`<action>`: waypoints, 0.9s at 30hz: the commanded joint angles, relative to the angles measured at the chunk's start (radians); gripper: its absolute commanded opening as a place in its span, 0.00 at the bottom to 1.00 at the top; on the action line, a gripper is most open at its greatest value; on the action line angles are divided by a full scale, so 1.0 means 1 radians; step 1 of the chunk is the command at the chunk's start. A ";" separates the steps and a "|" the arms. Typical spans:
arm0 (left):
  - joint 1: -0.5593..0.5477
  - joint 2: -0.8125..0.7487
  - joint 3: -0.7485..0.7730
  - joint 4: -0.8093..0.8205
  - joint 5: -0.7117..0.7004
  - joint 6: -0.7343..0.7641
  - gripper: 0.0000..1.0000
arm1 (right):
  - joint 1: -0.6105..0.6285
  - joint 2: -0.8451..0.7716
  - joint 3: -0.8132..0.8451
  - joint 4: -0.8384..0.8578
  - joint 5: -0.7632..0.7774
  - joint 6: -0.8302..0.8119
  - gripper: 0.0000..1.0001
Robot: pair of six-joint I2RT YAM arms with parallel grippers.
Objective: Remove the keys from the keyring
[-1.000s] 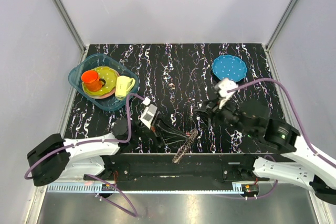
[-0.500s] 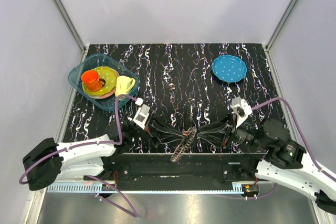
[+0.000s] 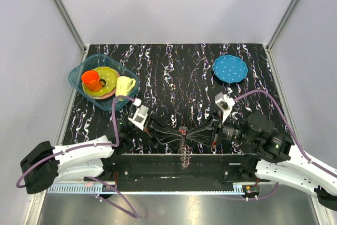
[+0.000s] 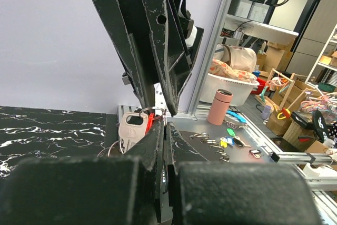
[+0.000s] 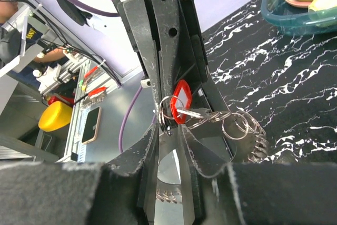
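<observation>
Near the table's front edge my two grippers meet tip to tip over the keyring point(image 3: 184, 151), whose bristly tail hangs down below them. My left gripper point(image 3: 178, 133) is shut on the keyring's split ring point(image 4: 152, 111); its fingers point(image 4: 158, 140) are pressed together. A silver key point(image 4: 131, 127) and a red-headed key point(image 4: 149, 121) hang just left of them. From the right, my right gripper point(image 3: 190, 133) stands narrowly open, its fingertips either side of a small ring point(image 5: 167, 113). The red key point(image 5: 180, 101) sits just beyond, and further linked rings point(image 5: 237, 125) trail right.
A blue bin point(image 3: 78, 80) at the back left holds an orange cup point(image 3: 92, 80), a yellow-green plate point(image 3: 109, 75) and a pale yellow mug point(image 3: 125, 85). A blue dotted plate point(image 3: 229, 68) lies at the back right. The black rail point(image 3: 158, 164) runs right below the grippers.
My right arm swung from the back right to the centre and its jaws narrowed around a ring. The left gripper shifted slightly; the keyring, tilted before, now hangs straight down.
</observation>
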 commanded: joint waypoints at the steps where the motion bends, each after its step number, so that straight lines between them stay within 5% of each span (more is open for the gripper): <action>1: 0.001 -0.030 0.025 0.067 -0.022 0.039 0.00 | 0.002 -0.012 -0.002 0.082 -0.027 0.004 0.25; 23: 0.001 -0.030 0.039 0.051 -0.024 0.036 0.00 | -0.002 0.012 -0.039 0.059 -0.030 -0.093 0.24; 27: 0.001 -0.028 0.039 0.051 -0.027 0.036 0.00 | 0.000 0.008 -0.042 0.057 -0.030 -0.102 0.10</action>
